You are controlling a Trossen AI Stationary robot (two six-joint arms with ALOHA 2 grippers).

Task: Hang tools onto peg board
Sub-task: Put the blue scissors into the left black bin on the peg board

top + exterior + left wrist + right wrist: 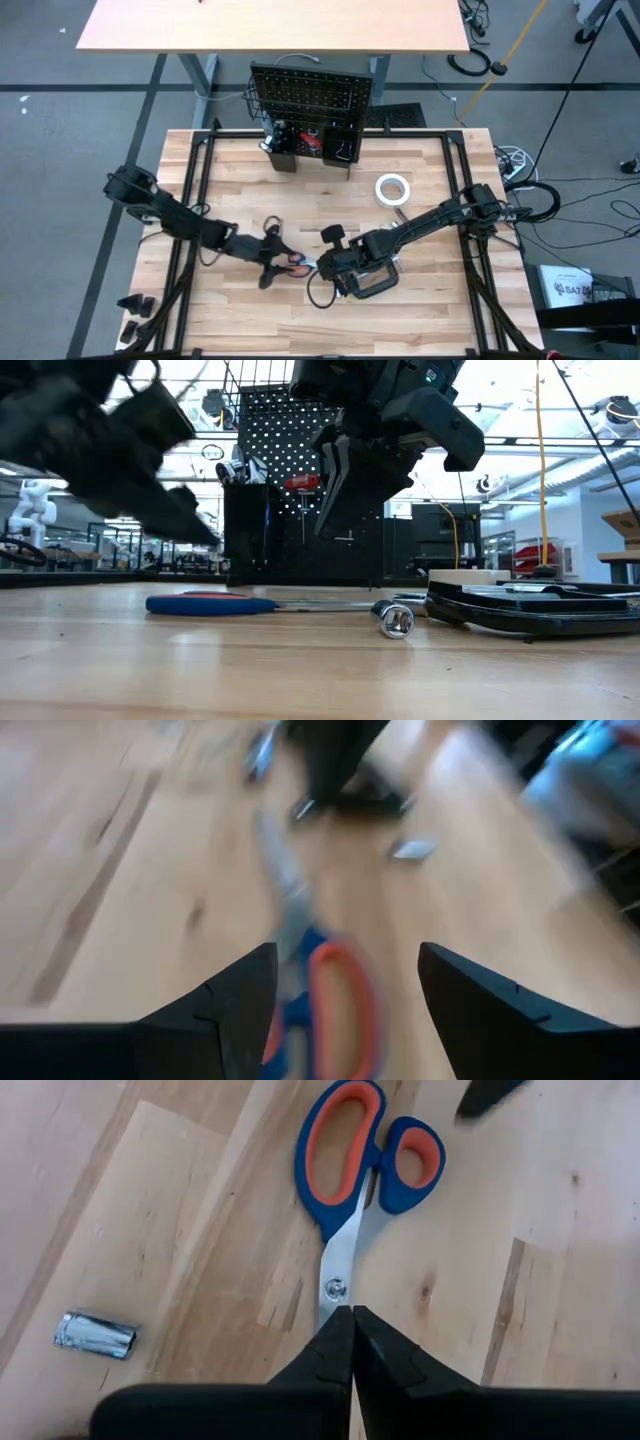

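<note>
While the peg board (311, 98) stands well beyond both arms at the far edge of the surface (430, 200), I have the scissors (350, 1190) lying flat between my two end effectors. My right end effector (352, 1320) is pinched fully shut, its tips above the blades just past the pivot — it neither touches nor pins them. My left end effector (345, 980) hovers with fingers spread wide, the orange-and-blue handles directly ahead, between its fingers. From handles to blade tips, the long axis runs from the left tool toward the right one. I judge the left arm better placed to take the handles — it lines up with them already.
</note>
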